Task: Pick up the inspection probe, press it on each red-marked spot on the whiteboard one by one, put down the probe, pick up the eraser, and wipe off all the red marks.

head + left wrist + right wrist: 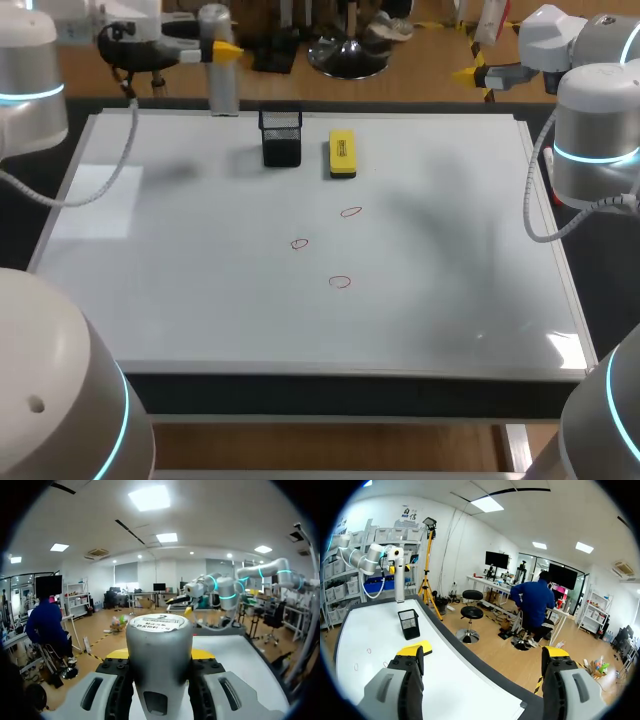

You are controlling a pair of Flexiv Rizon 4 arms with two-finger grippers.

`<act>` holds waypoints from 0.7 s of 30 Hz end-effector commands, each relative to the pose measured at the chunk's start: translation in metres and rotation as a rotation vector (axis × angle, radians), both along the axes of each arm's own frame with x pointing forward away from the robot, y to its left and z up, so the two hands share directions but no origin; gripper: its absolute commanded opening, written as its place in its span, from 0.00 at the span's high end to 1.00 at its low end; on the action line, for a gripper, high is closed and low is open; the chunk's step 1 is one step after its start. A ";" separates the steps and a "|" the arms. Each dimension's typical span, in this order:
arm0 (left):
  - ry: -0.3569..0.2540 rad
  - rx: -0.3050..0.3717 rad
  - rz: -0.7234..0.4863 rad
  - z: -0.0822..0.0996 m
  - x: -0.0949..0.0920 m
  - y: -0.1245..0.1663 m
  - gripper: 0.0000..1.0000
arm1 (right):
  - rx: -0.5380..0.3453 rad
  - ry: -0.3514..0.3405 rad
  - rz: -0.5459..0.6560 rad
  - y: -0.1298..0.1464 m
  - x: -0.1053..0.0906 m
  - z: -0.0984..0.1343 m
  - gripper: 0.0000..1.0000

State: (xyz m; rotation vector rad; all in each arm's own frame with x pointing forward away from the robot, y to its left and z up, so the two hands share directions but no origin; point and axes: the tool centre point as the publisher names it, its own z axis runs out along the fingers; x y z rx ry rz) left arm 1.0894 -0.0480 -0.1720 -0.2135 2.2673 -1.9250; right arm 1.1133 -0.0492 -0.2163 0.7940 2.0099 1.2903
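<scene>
The inspection probe (219,62), a grey cylinder, hangs upright over the whiteboard's (200,290) far left edge. My left gripper (226,48) is shut on it. In the left wrist view the probe (159,665) fills the gap between the yellow-tipped fingers (116,653). Three red marks (351,212) (300,243) (340,282) are drawn near the board's middle. The yellow eraser (342,154) lies at the back, beside a black mesh holder (281,137). My right gripper (470,72) is open and empty beyond the far right corner, its fingers (410,652) wide apart.
The right wrist view looks along the whiteboard (365,625) towards the mesh holder (409,624), the eraser (424,646) and the probe (399,577) in my left arm. The right arm's cable (535,190) hangs beside the board's right edge.
</scene>
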 end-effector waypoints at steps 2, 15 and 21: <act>-0.008 -0.005 0.075 -0.005 -0.018 0.028 1.00 | -0.001 0.001 0.001 0.000 0.000 0.000 0.00; 0.000 0.026 0.166 -0.024 -0.028 0.079 1.00 | -0.001 0.001 0.001 0.000 0.000 0.000 0.00; 0.011 0.028 0.182 -0.035 -0.029 0.089 1.00 | -0.001 0.001 0.001 0.000 0.000 0.000 0.00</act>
